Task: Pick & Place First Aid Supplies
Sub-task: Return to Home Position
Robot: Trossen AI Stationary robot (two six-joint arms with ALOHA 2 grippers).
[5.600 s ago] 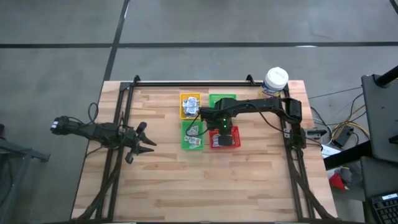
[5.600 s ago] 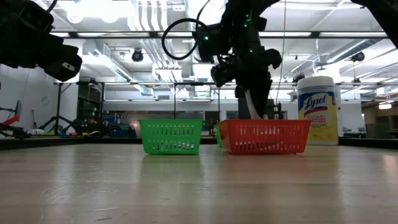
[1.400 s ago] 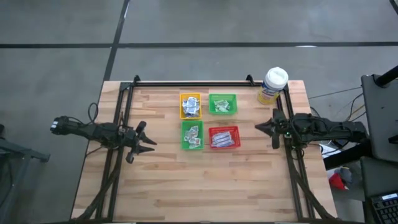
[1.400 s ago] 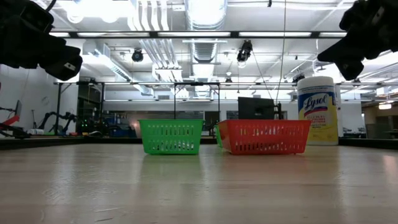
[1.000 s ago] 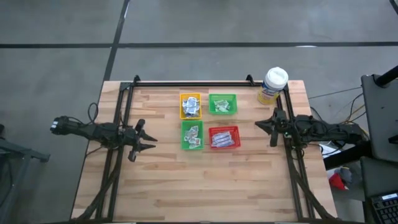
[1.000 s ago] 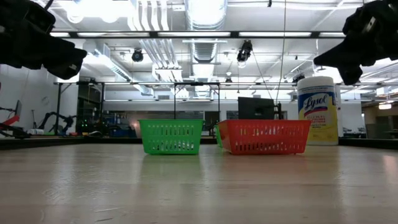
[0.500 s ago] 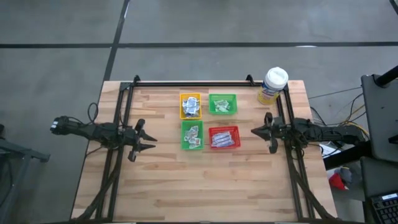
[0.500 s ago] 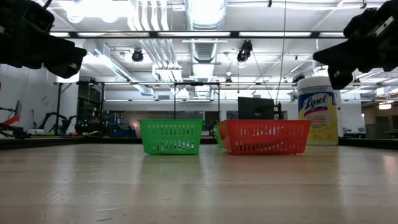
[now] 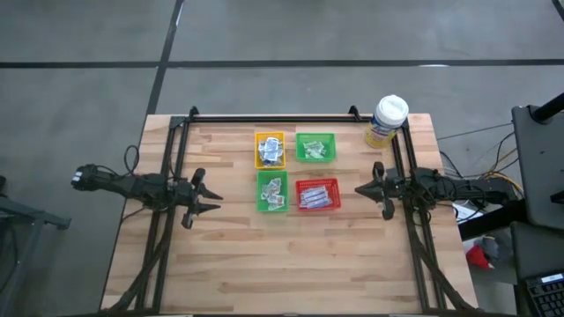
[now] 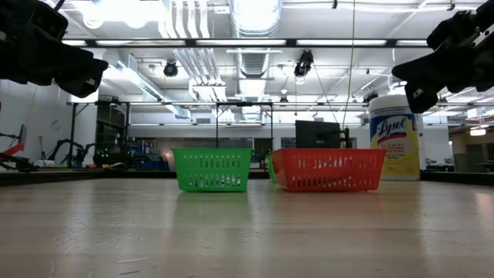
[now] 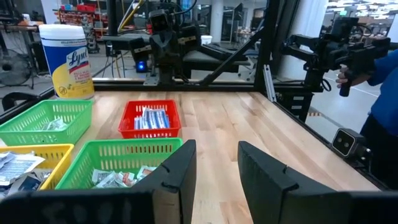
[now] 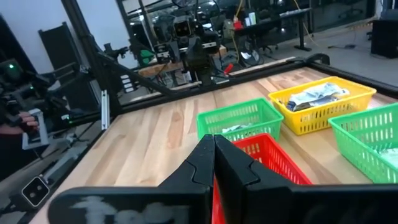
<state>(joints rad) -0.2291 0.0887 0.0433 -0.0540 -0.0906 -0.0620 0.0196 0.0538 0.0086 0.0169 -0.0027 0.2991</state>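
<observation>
The first aid supplies lie in four small trays at the middle of the table: white-grey sachets in the yellow tray, blue-and-white pads in the red tray, and small packets in the two green trays. My left gripper hangs open above the table's left side, pointing level toward the trays, with nothing between its fingers. My right gripper is shut and empty just right of the red tray, also pointing level at the trays.
A yellow canister with a white lid stands at the far right corner. Black frame rails run along the table's left, right and far edges. Bare wood lies in front of the trays toward the near edge. A person in a blue sleeve stands beyond the table.
My right gripper has risen and tipped to point level, edging slightly toward the red tray; it stays shut. The left arm and the trays have kept still.
</observation>
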